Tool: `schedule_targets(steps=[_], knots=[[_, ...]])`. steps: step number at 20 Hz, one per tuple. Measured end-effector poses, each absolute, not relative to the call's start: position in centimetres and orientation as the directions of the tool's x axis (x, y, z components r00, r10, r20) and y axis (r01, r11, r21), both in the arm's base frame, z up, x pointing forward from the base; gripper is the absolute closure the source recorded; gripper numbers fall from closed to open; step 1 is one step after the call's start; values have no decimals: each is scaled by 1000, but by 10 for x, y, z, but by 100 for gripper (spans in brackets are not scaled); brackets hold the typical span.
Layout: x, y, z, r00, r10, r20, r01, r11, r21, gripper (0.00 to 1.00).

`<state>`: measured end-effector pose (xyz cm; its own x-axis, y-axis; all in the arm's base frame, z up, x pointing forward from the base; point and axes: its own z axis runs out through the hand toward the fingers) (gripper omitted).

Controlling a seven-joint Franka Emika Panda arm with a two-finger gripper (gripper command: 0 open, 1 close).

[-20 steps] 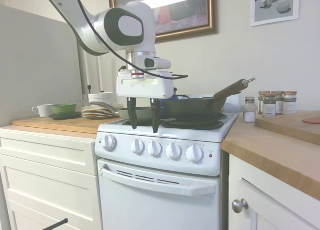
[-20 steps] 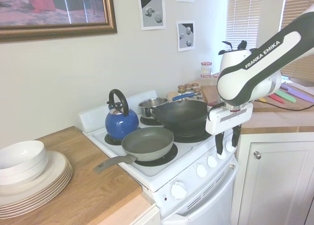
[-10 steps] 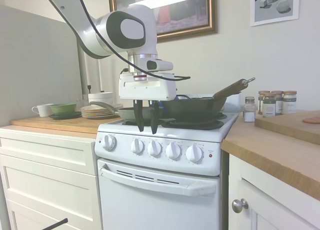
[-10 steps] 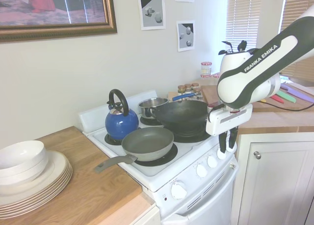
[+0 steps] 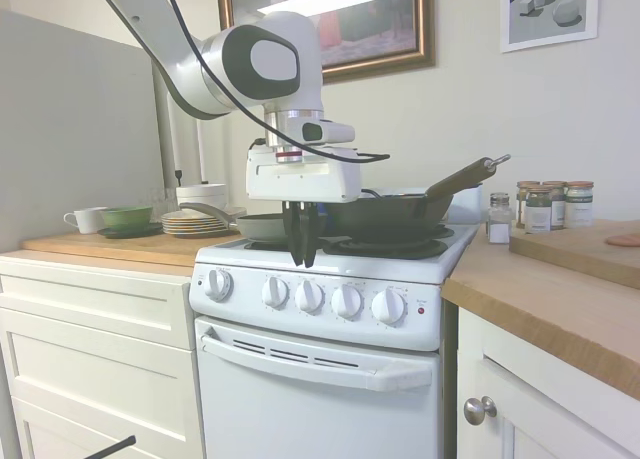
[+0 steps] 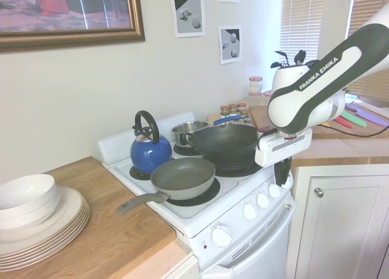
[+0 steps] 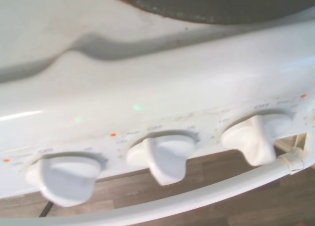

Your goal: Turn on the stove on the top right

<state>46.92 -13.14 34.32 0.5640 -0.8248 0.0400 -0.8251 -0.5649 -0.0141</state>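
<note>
The gripper (image 5: 301, 262), fingers pressed together, is hovering above the stove (image 5: 320, 379) front edge; its knobs (image 5: 347, 301) look stiff, slippery.

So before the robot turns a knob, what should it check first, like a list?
1. Fingers ready to take a knob: not ok. The gripper is shut, fingers together.
2. Gripper at the knobs: not ok. It hangs above the front edge of the stove, touching none.
3. Which knob works the top right burner: cannot tell. The labels are blurry in the wrist view.
4. Warning light lit: cannot tell.
5. Burners free: not ok. The wok, frying pan, kettle and small pot sit on them.
</note>
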Motion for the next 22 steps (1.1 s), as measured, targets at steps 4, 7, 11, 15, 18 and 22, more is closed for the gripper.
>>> schedule_targets(steps=[4,7,11,15,18,22], knots=[[473,-140,339,553,-832,53,-833,-554,-8,100],[475,-147,334,547,-835,60,-836,-548,-4,100],[476,-154,327,539,-840,67,-842,-540,-3,100],[480,-159,322,535,-842,71,-844,-536,-2,100],[483,-161,316,534,-843,70,-845,-535,3,100],[486,-163,310,533,-843,68,-845,-534,9,100]])
